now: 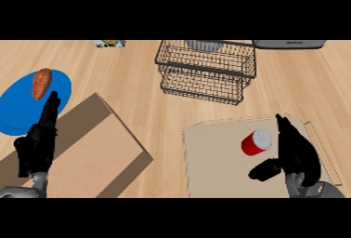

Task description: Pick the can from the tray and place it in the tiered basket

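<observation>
Red cylindrical can with a pale lid stands upright on the beige rectangular tray at the counter's right, lid end pointing up, not yet held. Head view: the right hand sits just beside the can on its right, fingers extended upward along the can's flank and the thumb spread out below it; open, nothing gripped, and contact with the can cannot be confirmed. Judgement: approach phase of the pick. To do it well, slide the hand left so the can's body sits between thumb and fingers, then curl around the middle of the cylinder, not the lid end, since a standing can may tip. Black wire tiered basket stands well apart, up and left of the tray; lift must clear its rim before lowering. Left hand rests open at the left edge, fingers straight, over the brown cutting board, near the blue round plate carrying an orange sweet potato.
</observation>
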